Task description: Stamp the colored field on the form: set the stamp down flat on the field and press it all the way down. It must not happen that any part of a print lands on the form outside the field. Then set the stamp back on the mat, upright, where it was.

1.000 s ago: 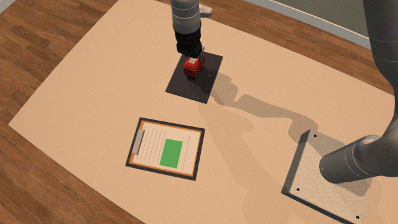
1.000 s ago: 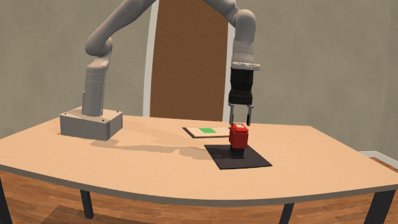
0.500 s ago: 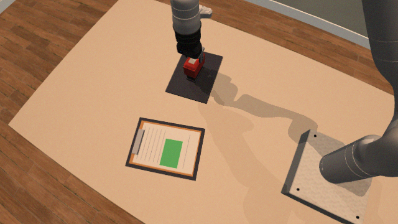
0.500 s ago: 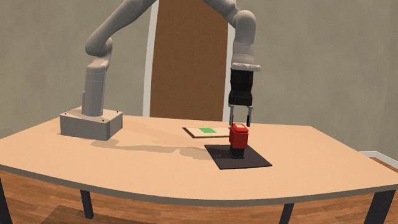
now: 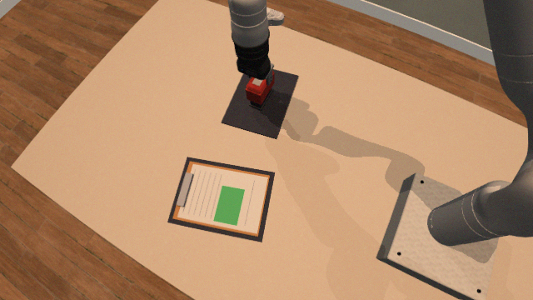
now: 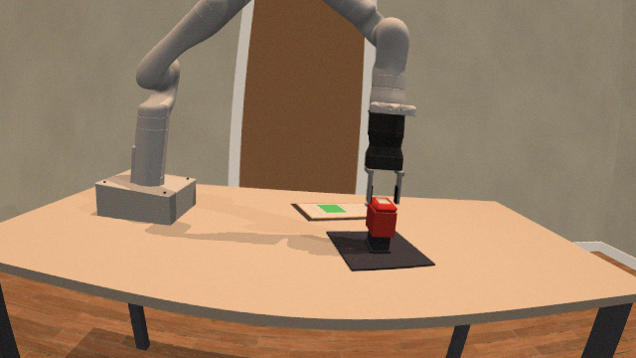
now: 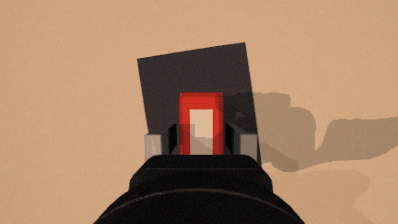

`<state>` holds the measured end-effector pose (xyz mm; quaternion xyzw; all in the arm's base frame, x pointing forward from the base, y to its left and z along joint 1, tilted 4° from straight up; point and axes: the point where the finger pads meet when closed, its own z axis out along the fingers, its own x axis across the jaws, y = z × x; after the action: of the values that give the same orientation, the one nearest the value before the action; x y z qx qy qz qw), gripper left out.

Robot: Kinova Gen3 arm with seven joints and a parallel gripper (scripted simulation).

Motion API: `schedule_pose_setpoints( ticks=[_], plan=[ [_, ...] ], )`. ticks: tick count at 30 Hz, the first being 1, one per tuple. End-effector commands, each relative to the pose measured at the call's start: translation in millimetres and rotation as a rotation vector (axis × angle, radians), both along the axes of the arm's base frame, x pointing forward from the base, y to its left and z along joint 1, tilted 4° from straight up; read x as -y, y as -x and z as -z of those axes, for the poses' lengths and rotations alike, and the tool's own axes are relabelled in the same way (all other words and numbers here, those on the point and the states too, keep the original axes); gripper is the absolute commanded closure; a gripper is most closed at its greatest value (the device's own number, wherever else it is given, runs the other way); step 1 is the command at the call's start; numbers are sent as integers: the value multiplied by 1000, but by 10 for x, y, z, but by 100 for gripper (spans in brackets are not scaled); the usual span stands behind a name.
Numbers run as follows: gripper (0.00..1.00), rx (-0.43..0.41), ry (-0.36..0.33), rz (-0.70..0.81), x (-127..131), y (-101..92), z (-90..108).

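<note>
A red stamp with a white top label stands upright on its dark base on the black mat. My gripper is open and points straight down over the stamp. Its two fingers stand on either side of the stamp's top and do not grip it. The form lies on a clipboard nearer the front. Its green field is bare.
The arm's grey base plate stands at one end of the tan table. The arm's lower link hangs over it in the top view. A wood floor surrounds the table.
</note>
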<state>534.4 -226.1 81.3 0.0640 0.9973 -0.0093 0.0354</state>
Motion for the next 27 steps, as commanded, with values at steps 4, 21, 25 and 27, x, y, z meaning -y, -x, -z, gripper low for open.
schedule_pose_setpoints(
  ticks=[4, 21, 25, 27],
  plan=[
    [0, 1, 1, 0, 1, -5, 4],
    [0, 1, 1, 0, 2, -8, 40],
    [0, 1, 1, 0, 2, -8, 48],
    [0, 1, 1, 0, 2, -8, 50]
  ],
)
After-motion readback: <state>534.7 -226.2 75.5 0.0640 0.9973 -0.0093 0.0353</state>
